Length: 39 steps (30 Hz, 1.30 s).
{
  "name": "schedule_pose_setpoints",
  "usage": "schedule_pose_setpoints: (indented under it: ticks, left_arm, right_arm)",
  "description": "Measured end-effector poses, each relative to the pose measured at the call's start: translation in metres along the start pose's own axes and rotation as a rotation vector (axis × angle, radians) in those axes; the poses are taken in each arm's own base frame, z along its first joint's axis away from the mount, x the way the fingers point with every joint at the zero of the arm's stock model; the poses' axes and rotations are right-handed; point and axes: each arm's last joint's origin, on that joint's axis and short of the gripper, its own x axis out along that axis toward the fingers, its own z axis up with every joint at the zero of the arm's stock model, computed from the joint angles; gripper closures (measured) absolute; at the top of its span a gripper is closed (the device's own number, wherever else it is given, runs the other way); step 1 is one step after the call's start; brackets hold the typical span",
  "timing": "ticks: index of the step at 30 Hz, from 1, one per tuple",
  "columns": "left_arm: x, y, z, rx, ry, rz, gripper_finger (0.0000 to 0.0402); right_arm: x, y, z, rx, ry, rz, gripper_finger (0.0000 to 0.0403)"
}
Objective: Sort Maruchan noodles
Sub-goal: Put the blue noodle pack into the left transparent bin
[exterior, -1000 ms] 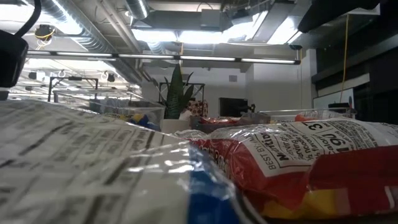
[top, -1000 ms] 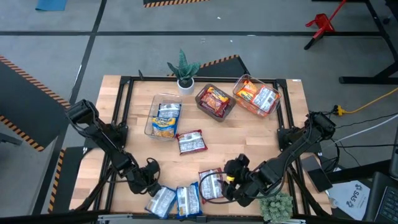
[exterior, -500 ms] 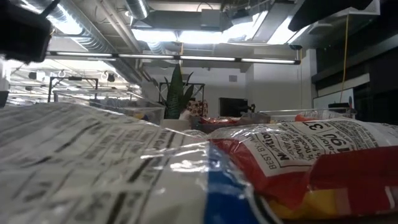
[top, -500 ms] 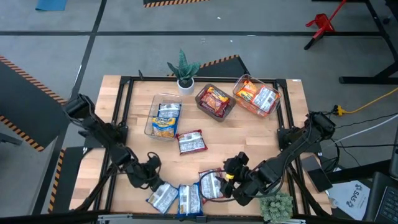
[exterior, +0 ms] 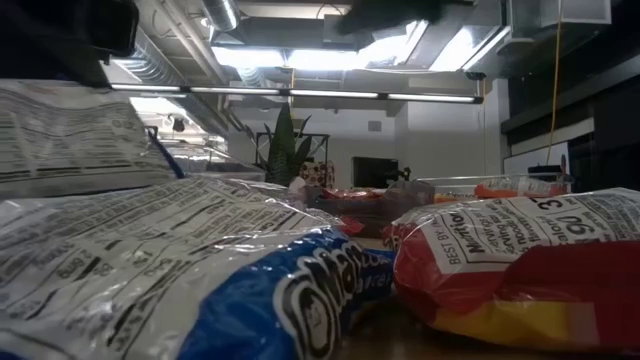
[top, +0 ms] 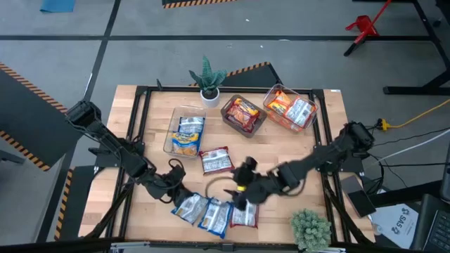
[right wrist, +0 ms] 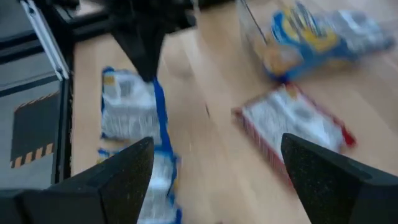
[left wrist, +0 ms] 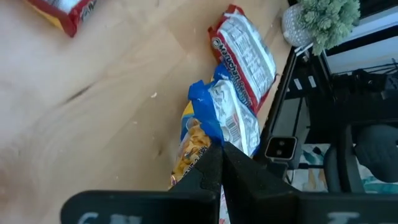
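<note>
Near the table's front edge, the left gripper [top: 177,199] is pinched fully closed on a corner of a blue-yellow noodle packet [top: 190,208].
Two more packets, another blue one [top: 214,215] and a red one [top: 244,215], lie just beside it on the wooden table [top: 281,151]. Over them the right gripper [top: 240,190] hovers with fingers spread wide, holding nothing. Farther back, a red packet [top: 216,160] lies loose, and three clear bins [top: 184,131] hold sorted noodles.

Glossy Maruchan noodles [top: 215,161] lie flat: three near the front edge, one farther back, others in bins.
</note>
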Motion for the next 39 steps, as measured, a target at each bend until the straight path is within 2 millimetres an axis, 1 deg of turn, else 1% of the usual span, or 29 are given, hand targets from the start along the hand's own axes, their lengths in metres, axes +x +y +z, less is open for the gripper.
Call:
schedule_pose_setpoints:
  ticks: [3,6,12,16,21,24,28,34,37,39]
  left_arm:
    - [0.001,0.000,0.002,0.014,-0.006,0.003,0.0401]
    - [0.001,0.000,0.003,0.026,-0.006,0.002,0.0401]
    - [0.001,0.000,0.003,0.040,-0.017,0.001,0.0401]
    - [0.001,0.000,0.004,0.040,-0.047,0.007,0.0401]
    - [0.001,0.000,0.005,0.038,-0.061,0.007,0.0401]
    - [0.001,0.000,0.006,0.037,-0.063,0.007,0.0401]
    - [0.003,0.000,0.010,0.033,-0.080,0.011,0.0402]
    - [0.005,0.000,0.017,0.046,-0.106,0.008,0.0401]
    - [0.005,0.000,0.018,0.050,-0.107,0.008,0.0401]
    - [0.005,0.000,0.018,0.051,-0.108,0.009,0.0401]
  right_arm:
    - [0.016,-0.011,0.015,-0.037,-0.018,0.082,0.0068]
    - [0.033,-0.015,0.022,-0.067,-0.036,0.173,0.0068]
    - [0.073,-0.012,0.000,-0.139,0.045,0.264,0.0068]
    - [0.099,-0.009,-0.010,-0.126,0.037,0.348,0.0068]
    - [0.127,-0.013,-0.018,-0.100,0.011,0.398,0.0068]
    - [0.139,-0.020,-0.020,-0.087,0.014,0.420,0.0068]
    - [0.154,-0.024,-0.024,-0.076,0.011,0.511,0.0068]
    - [0.169,-0.031,-0.035,-0.003,0.085,0.560,0.0069]
    - [0.170,-0.032,-0.035,-0.005,0.083,0.548,0.0089]
    - [0.170,-0.031,-0.034,-0.006,0.065,0.549,0.0117]
